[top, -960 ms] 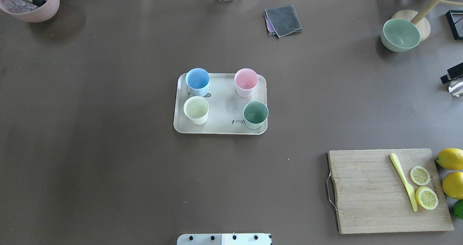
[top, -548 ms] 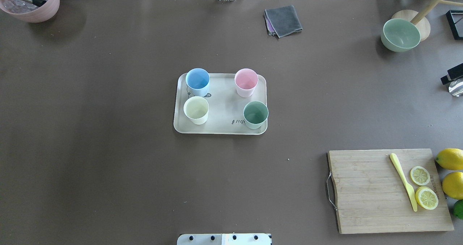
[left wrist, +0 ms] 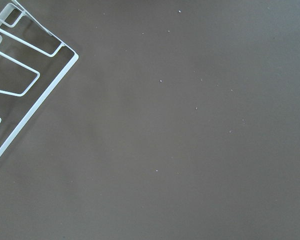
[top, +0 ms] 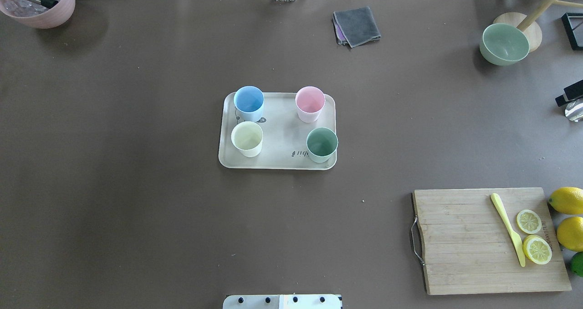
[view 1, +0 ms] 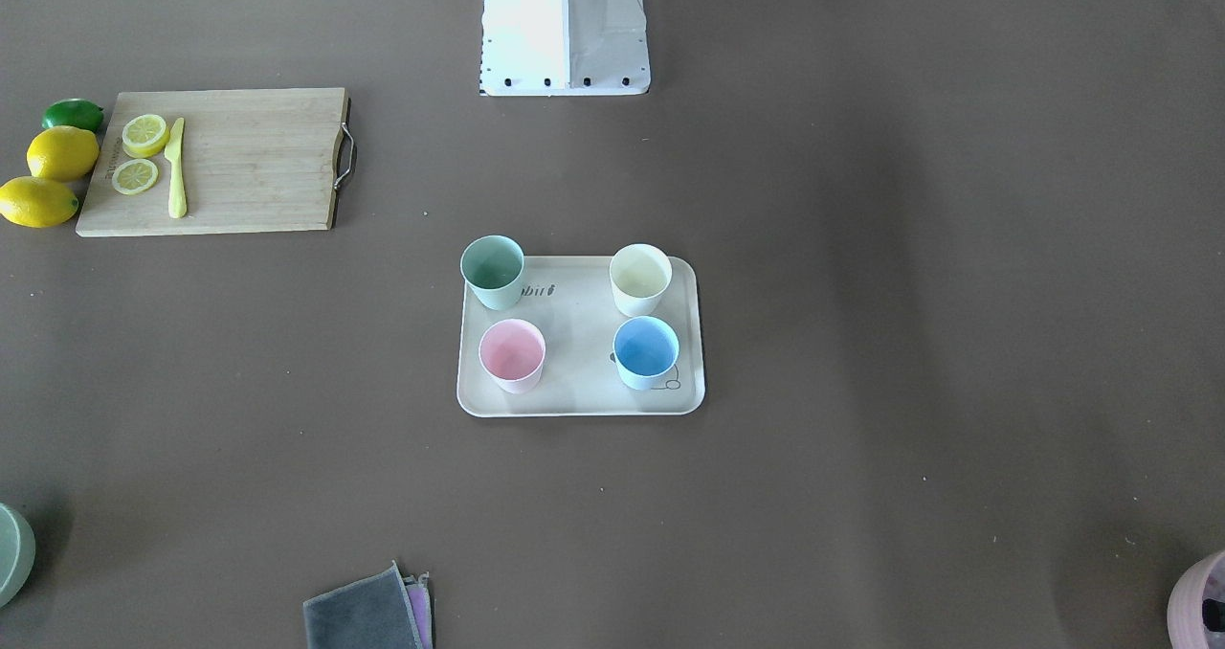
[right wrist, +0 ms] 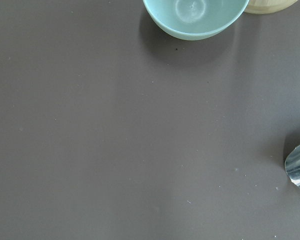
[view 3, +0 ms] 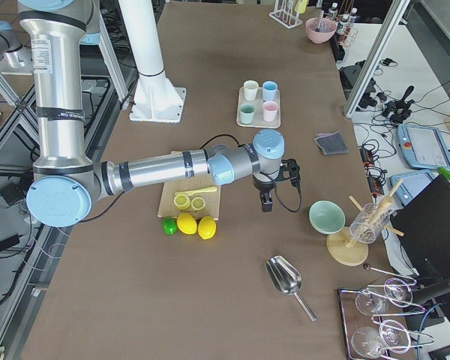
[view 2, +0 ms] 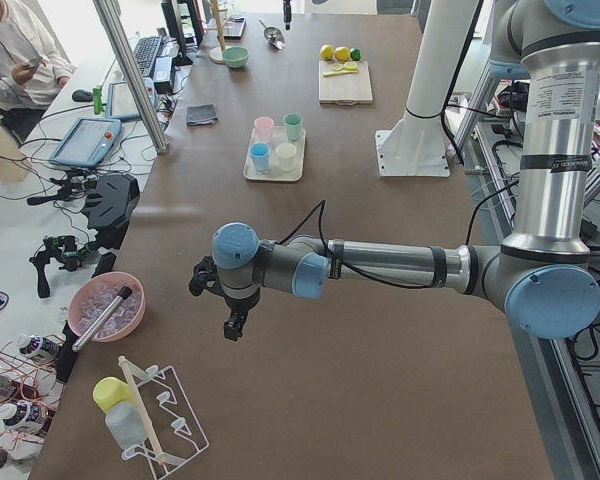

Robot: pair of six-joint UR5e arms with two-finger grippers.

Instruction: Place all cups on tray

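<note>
The beige tray (top: 282, 133) lies at the table's middle. All four cups stand upright on it: light blue (top: 248, 103), pale pink (top: 309, 103), cream white (top: 247, 138) and mint green (top: 321, 144). The front-facing view shows the same tray (view 1: 579, 343) with the four cups. My left gripper (view 2: 232, 322) shows only in the exterior left view, far from the tray over bare table. My right gripper (view 3: 266, 202) shows in the exterior right view, beside the cutting board. I cannot tell whether either is open or shut.
A wooden cutting board (top: 464, 240) with lemon slices and a yellow knife lies front right, whole lemons beside it. A green bowl (top: 503, 43), a grey cloth (top: 356, 25) and a pink bowl (top: 38, 8) sit along the far edge. A white wire rack (left wrist: 20, 85) lies below the left wrist.
</note>
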